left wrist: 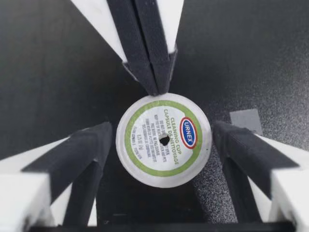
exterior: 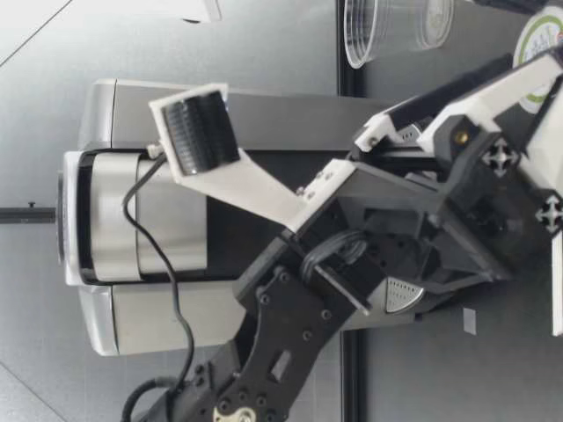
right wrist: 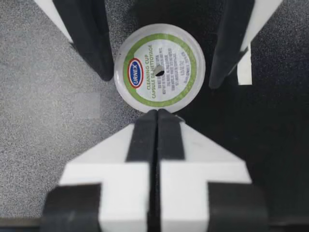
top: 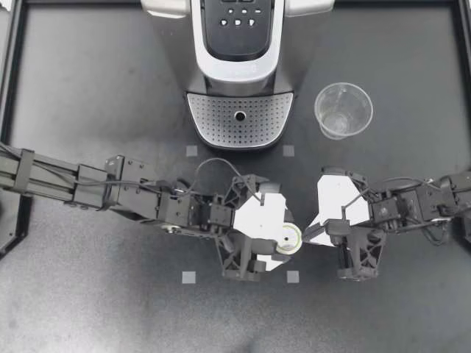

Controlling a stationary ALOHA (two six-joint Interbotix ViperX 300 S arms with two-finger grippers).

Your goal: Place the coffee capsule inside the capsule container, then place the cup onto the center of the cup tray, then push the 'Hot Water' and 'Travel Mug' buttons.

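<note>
A white coffee capsule [top: 291, 238] with a green-ringed lid [left wrist: 164, 140] stands on the table in front of the coffee machine [top: 239, 66]. My left gripper [top: 283, 240] is open and straddles it, one finger [left wrist: 89, 147] on each side and close to its rim. My right gripper [top: 307, 234] is shut, and its joined fingertips [left wrist: 153, 84] rest against the capsule's edge [right wrist: 159, 67]. A clear plastic cup [top: 343, 110] stands upright to the right of the machine's perforated cup tray [top: 239, 118]. The machine's buttons [top: 239, 16] are at the top of its dark panel.
Small grey square markers [top: 191, 151] lie on the dark mat around the grippers. A black frame [top: 13, 88] borders the table. In the low view the left arm [exterior: 290, 352] blocks much of the machine [exterior: 132, 193]; the cup [exterior: 396, 26] shows beyond it.
</note>
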